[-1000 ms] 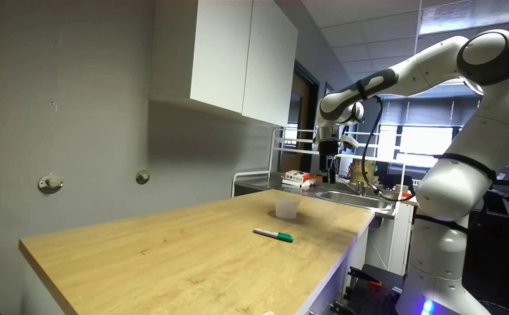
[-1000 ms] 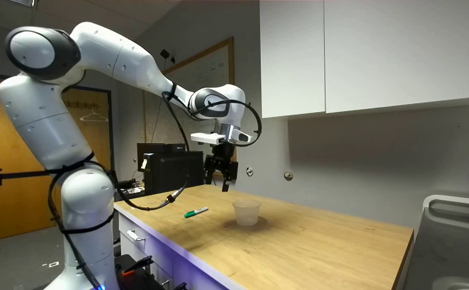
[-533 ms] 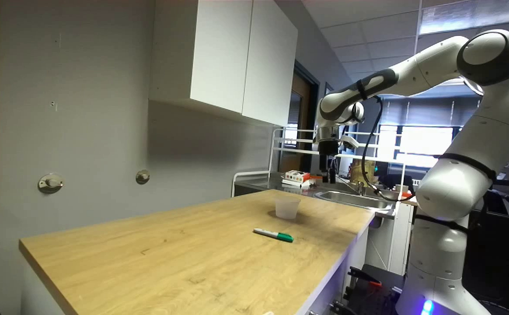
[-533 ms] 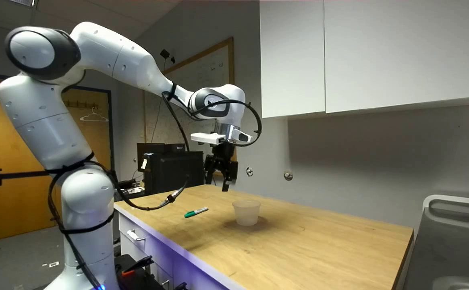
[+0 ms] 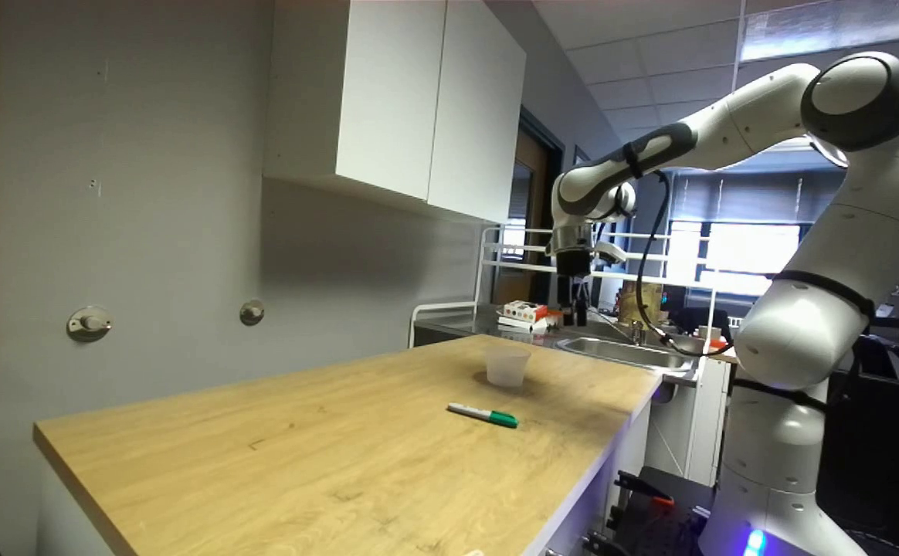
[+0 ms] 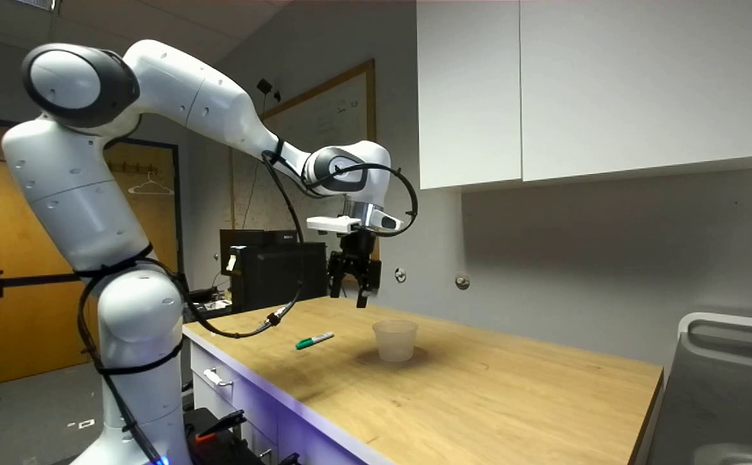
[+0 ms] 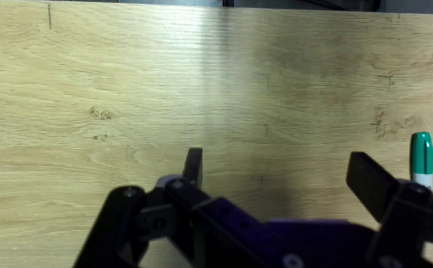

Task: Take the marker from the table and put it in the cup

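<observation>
Hanging above the wood-grain desk (image 6: 511,400), the claw (image 7: 276,163) has its jaws spread wide. In both exterior views the green-capped marker (image 6: 314,340) lies on the desk, near an upright translucent cup (image 6: 395,341) but apart from it.

Off goes the Panda arm (image 6: 214,106)! The elbow (image 6: 69,81) has swung slightly rightward in an exterior view, and the wrist (image 6: 371,153) has dipped a touch. In an exterior view, the Robotiq gripper (image 5: 575,319) has just slid a little leftward and sunk a shade lower.
</observation>
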Controlling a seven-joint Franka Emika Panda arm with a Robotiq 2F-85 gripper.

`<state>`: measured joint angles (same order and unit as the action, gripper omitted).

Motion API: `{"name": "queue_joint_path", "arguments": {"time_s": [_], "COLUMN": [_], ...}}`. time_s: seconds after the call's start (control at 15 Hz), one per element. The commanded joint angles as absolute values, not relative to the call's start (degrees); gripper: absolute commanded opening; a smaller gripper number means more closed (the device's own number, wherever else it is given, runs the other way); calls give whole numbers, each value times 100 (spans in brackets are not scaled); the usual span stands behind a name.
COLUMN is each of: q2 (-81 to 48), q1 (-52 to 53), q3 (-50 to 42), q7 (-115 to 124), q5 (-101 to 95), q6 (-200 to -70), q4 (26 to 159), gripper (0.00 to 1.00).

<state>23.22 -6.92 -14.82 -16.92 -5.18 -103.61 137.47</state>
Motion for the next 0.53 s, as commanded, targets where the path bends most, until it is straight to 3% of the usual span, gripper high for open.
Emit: {"name": "queue_joint_path", "arguments": {"time_s": [0.0, 0.47], "q2": [2080, 1755], "q1": [-622, -242], "q3": [-1040, -233], "q7": [-1197, -169], "q5": [-577, -472], "q6": [-10576, -11274], "q4": [13612, 13389], "gripper": [100, 100]}}
